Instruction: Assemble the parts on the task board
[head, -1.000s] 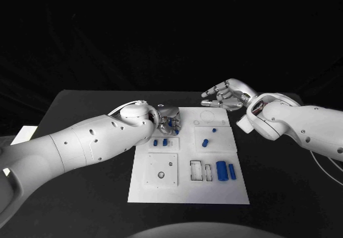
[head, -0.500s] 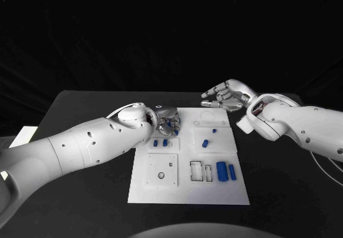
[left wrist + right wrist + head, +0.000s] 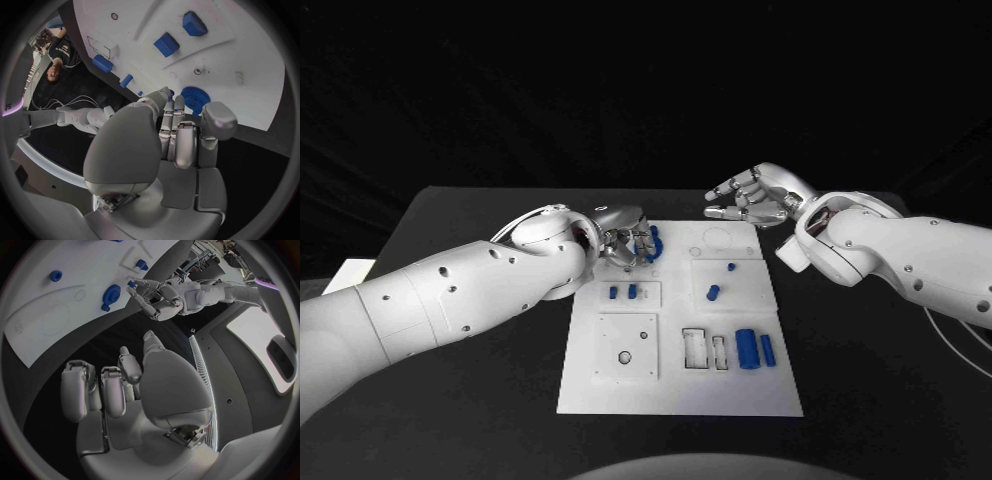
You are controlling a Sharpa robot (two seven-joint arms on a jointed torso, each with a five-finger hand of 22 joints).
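head view: left hand (image 3: 626, 236) sits at the upper left corner of the white task board (image 3: 678, 392), fingers closed on a small blue piece, beside a blue gear (image 3: 655, 243) lying flat on the board; right hand (image 3: 753, 196) hovers off the board's far edge, fingers half curled, holding nothing. left wrist view: the gear (image 3: 195, 96), toothed, lies on the board beyond the fingertips (image 3: 170, 95); whether the small piece is truly pinched, cannot tell. right wrist view: the gear (image 3: 112, 293) looks small, light, rigid plastic, likely slick, so best taken across its rim.

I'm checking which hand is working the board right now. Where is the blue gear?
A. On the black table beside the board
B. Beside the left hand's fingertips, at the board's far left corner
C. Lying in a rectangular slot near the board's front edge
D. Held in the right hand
B: the blue gear lies beside the left hand's fingertips on the task board's far left corner, while the right hand hovers beyond the far edge holding nothing.
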